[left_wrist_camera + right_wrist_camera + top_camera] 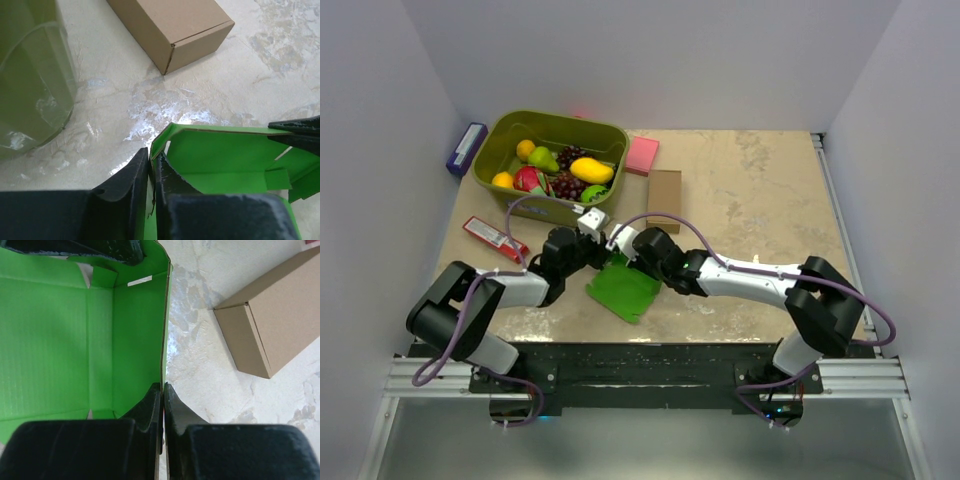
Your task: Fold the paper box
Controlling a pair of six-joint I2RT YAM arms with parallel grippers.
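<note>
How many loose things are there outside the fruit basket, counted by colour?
Green: 1, the paper box
Brown: 1, the cardboard box
Pink: 1, the square pad
Red: 1, the flat packet
Blue-purple: 1, the small box
Total: 5

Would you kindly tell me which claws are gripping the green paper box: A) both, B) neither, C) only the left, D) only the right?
A: the left claw is pinched shut on a raised wall of the paper box, and the right claw is pinched shut on an upright wall too.
</note>
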